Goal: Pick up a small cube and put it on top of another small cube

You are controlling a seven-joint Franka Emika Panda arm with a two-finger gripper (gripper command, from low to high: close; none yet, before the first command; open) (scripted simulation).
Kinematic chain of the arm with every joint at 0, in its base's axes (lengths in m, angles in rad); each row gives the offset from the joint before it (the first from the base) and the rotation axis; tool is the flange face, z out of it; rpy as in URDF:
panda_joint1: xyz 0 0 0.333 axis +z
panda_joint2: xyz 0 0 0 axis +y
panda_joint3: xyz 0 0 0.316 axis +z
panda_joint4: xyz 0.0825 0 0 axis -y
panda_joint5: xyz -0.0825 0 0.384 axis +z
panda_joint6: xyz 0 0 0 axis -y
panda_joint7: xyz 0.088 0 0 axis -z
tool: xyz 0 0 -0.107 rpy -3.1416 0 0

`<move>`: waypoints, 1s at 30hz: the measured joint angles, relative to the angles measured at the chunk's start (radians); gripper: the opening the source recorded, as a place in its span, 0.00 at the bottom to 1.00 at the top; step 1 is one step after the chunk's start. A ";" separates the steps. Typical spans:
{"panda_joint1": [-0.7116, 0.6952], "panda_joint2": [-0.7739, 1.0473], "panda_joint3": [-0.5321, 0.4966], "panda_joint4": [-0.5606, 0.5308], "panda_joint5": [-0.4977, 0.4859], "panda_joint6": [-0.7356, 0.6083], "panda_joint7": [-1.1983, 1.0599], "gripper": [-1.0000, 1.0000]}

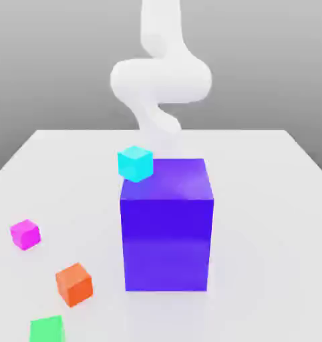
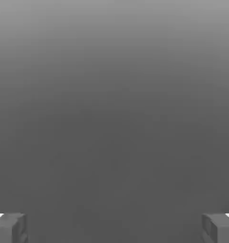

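The small, bright magenta-pink cube (image 1: 25, 234) sits on the pale, smooth surface (image 1: 270, 200), toward the exterior view's left, with nothing touching it. Near it, a little toward the exterior view's right and closer to that camera, is the small orange cube (image 1: 74, 284), turned at an angle; closer still, cut by the picture's lower edge, is the small green cube (image 1: 47, 329). Well apart from the magenta-pink one stands the big blue-violet block (image 1: 167, 244), and the small cyan cube (image 1: 135, 163) appears at its far left corner as the exterior view shows it; whether it rests on the block or is behind or above it, I cannot tell.

The white robot arm (image 1: 162, 80) rises behind the block. In the hand view the fingers (image 2: 114, 228) stand wide apart with nothing between them.

The step in hand looks to be the approach, with no pick made. The next move probably calls for carrying the open fingers around or over the tall block, which could be struck on the way, then lining them up with two opposite faces of the magenta-pink cube before lowering. Which cube should serve as the base is unclear.
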 joint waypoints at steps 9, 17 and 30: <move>-0.015 0.337 -0.291 -0.148 0.149 0.174 -0.202 0.50; -0.096 0.630 -0.478 -0.276 0.274 0.325 -0.376 0.50; -0.360 0.957 -0.423 -0.352 0.430 0.549 -0.569 0.50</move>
